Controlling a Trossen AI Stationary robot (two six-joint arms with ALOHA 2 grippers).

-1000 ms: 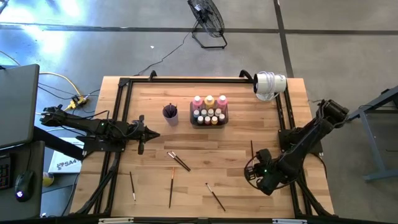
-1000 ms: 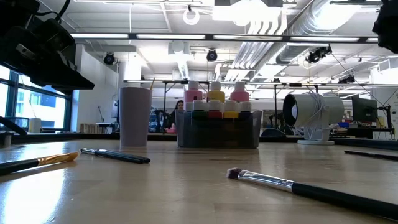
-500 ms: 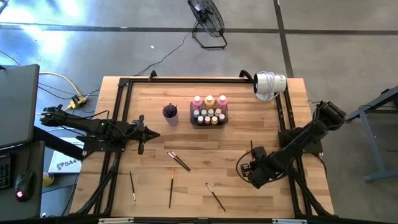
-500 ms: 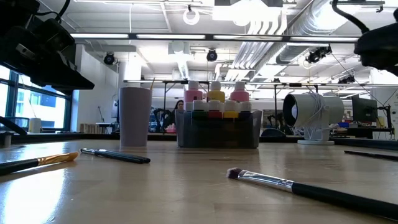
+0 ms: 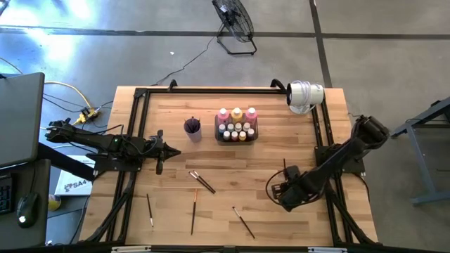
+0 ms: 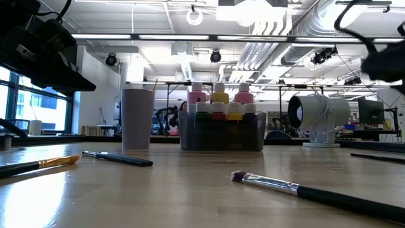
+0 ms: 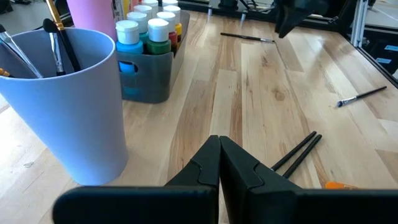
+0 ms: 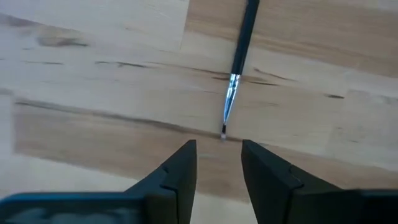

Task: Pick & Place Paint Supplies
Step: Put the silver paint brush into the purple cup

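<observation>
Brushes lie nearest us, front of the grey tray (image 5: 237,137): one paintbrush (image 5: 244,223) at the front, an orange-tipped brush (image 5: 193,211) beside it, a side-by-side pair (image 5: 202,181) closer to the tray. Our right gripper (image 8: 217,168) hovers right of these, its fingers a narrow gap apart and empty, above a thin dark brush (image 8: 239,46). Our left gripper (image 7: 219,163) waits pinched together, left of the purple cup (image 5: 193,128), which holds brushes. Farther back, the paint bottles (image 5: 238,123) stand in the tray.
</observation>
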